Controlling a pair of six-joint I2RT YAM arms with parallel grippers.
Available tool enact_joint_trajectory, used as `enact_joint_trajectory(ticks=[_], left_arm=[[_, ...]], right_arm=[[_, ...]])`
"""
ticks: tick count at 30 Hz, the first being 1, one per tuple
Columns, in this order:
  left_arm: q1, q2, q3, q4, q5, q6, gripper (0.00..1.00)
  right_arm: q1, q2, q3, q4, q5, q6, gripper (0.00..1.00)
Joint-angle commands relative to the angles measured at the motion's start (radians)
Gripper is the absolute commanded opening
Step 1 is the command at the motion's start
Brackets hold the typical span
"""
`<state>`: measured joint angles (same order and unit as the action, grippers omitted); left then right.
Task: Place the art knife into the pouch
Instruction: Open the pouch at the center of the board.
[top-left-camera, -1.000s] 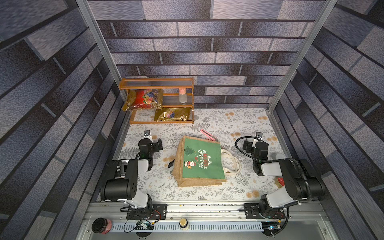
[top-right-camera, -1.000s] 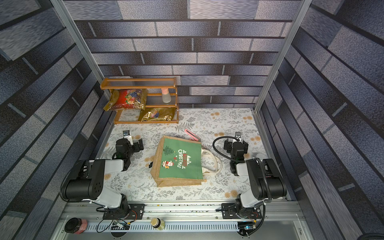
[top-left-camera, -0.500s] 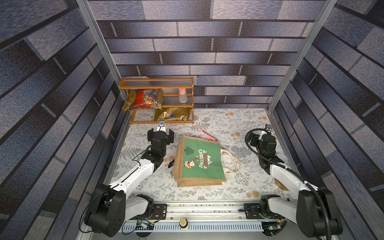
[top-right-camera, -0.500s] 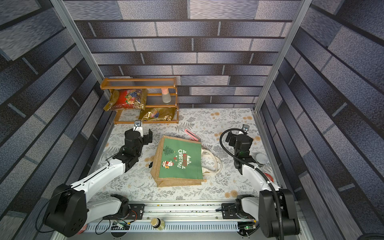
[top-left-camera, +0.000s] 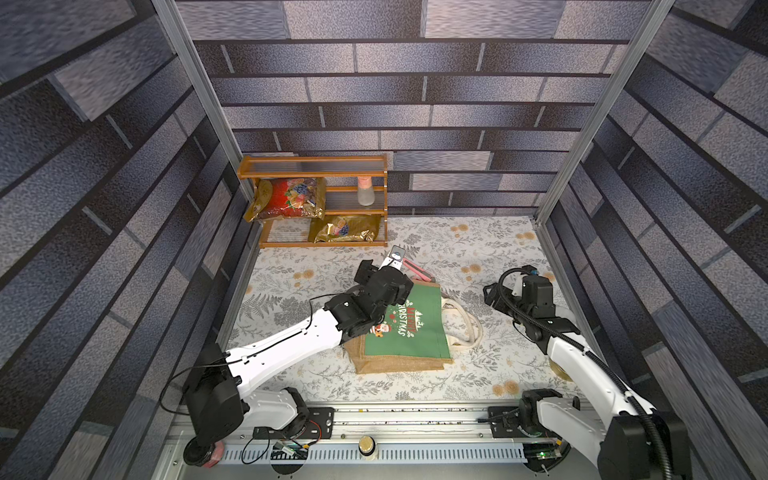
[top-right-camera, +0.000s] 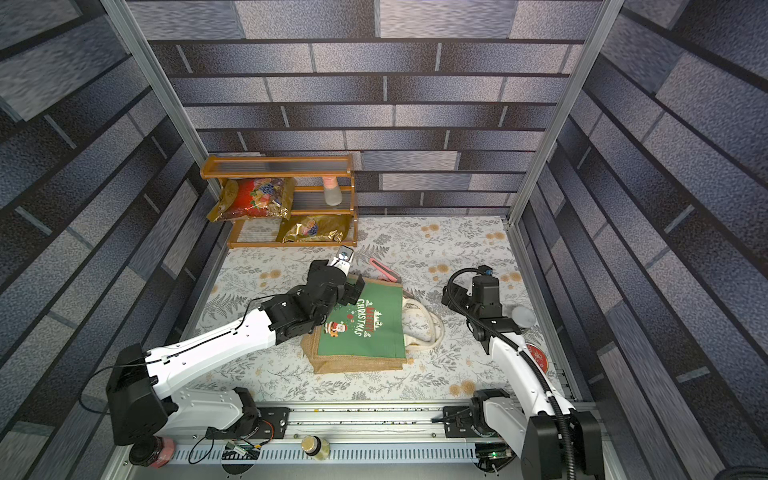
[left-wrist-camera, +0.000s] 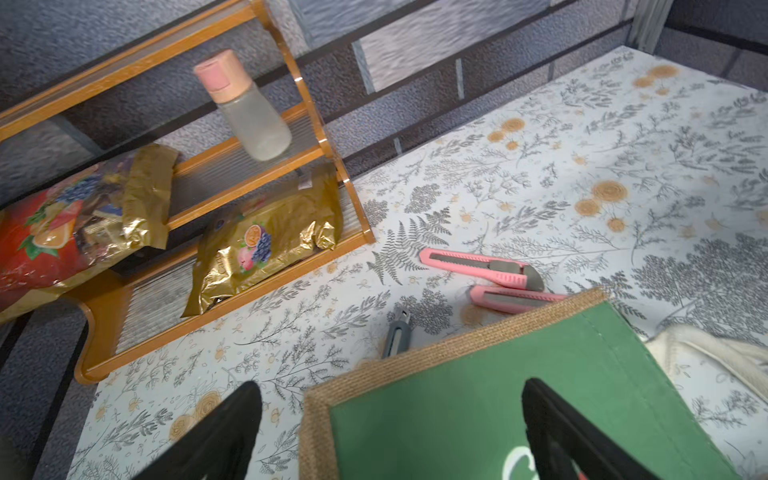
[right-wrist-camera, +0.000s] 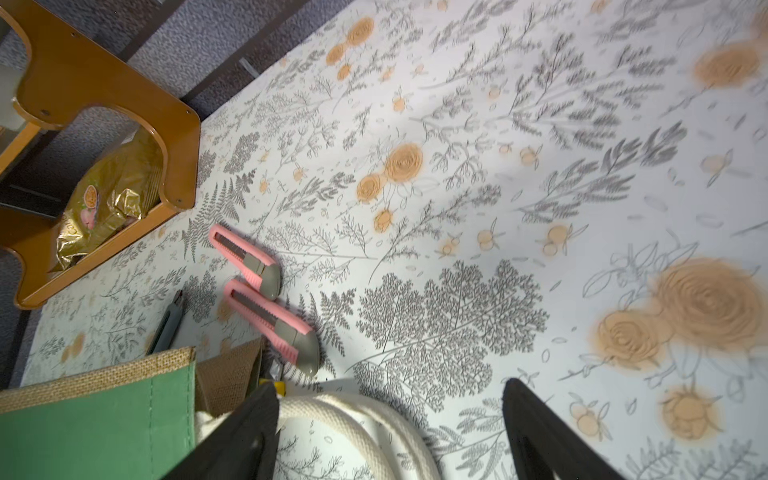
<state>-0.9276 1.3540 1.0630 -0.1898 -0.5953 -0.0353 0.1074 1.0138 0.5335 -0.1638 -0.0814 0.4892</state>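
Observation:
The pouch (top-left-camera: 409, 336) (top-right-camera: 365, 336) lies flat mid-table, a burlap tote with a green "Merry Christmas" panel and white rope handles (top-left-camera: 465, 324) spilling to its right. Two pink art knives (left-wrist-camera: 482, 268) (left-wrist-camera: 515, 299) lie side by side just beyond its far edge; the nearer one (right-wrist-camera: 274, 328) is by the bag's mouth. In both top views only one (top-left-camera: 417, 270) (top-right-camera: 384, 270) shows. My left gripper (top-left-camera: 384, 280) (left-wrist-camera: 390, 384) hangs open over the pouch's far left corner (left-wrist-camera: 457, 415). My right gripper (top-left-camera: 493, 293) (right-wrist-camera: 390, 384) is open to the right of the rope handles (right-wrist-camera: 353, 415).
A grey knife (left-wrist-camera: 397, 336) pokes out from under the pouch's far edge. A wooden shelf (top-left-camera: 311, 160) at the back left holds foil snack bags (top-left-camera: 291, 199) and a pink-capped bottle (top-left-camera: 365, 193). A red round lid (top-right-camera: 538, 357) lies near the right arm's base.
Both arms unfolded from the front and reached out. The left gripper swung right to above the pouch's far left corner. The right gripper rose a little and turned beside the rope handles.

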Motion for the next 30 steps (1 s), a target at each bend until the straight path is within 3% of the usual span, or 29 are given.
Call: enact_joint_trajectory(ticks=[1, 9, 17, 21, 30], left_arm=[[-0.048, 0.053, 0.092, -0.097, 0.046, -0.023, 1.0], [-0.112, 0.238, 0.266, -0.191, 0.303, 0.043, 1.0], [-0.125, 0.305, 0.311, -0.221, 0.544, 0.035, 1.0], [-0.133, 0.343, 0.308, -0.239, 0.595, 0.018, 1.0], [-0.182, 0.44, 0.344, -0.257, 0.589, 0.012, 1.0]], right_arm=[[0.006, -0.016, -0.033, -0.112, -0.053, 0.023, 0.83], [0.006, -0.089, -0.019, -0.295, -0.114, 0.028, 0.82], [0.007, -0.207, -0.051, -0.399, -0.112, 0.051, 0.82], [0.006, -0.259, -0.097, -0.399, -0.092, 0.069, 0.82], [0.007, -0.343, -0.136, -0.429, -0.096, 0.112, 0.83]])
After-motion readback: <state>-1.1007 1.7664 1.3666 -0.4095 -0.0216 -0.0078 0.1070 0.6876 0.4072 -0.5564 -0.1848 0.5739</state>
